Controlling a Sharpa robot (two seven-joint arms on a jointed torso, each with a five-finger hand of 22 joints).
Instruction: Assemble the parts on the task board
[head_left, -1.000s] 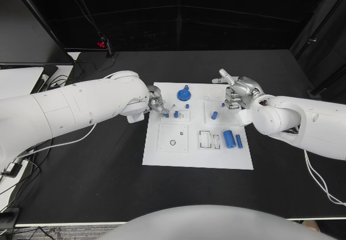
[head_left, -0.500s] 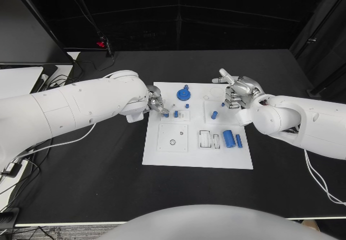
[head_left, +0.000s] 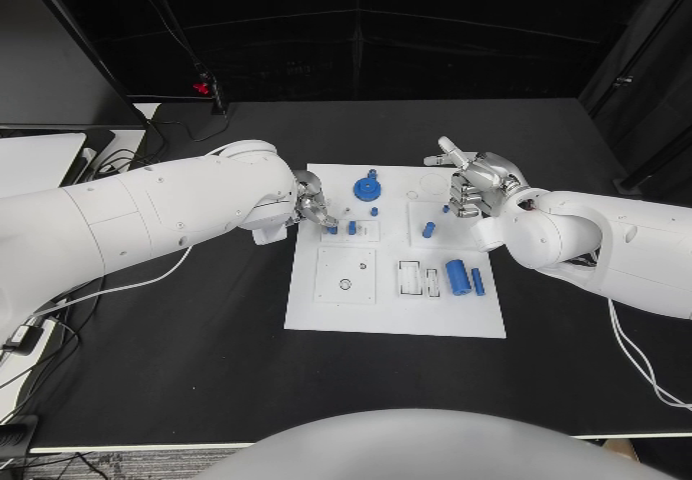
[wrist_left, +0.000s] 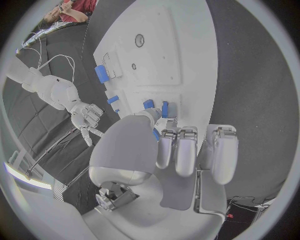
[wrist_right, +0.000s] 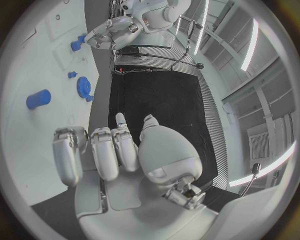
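Blue part (head_left: 332, 231) at left hand (head_left: 312, 207)

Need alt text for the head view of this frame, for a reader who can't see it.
Two white robot arms reach over a white task board on a black table. The left robot hand touches small blue parts at the board's far left, and the right robot hand hovers, fingers curled, over its far right. A blue gear and blue cylinder sit on the board.

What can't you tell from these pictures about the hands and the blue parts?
- Left hand, head view: its own fingers hide the fingertips, so whether it pinches the blue part at its tips is unclear.
- Right hand, head view: fingers curled; too small to see if anything is inside.
- Board slots: too small to read.
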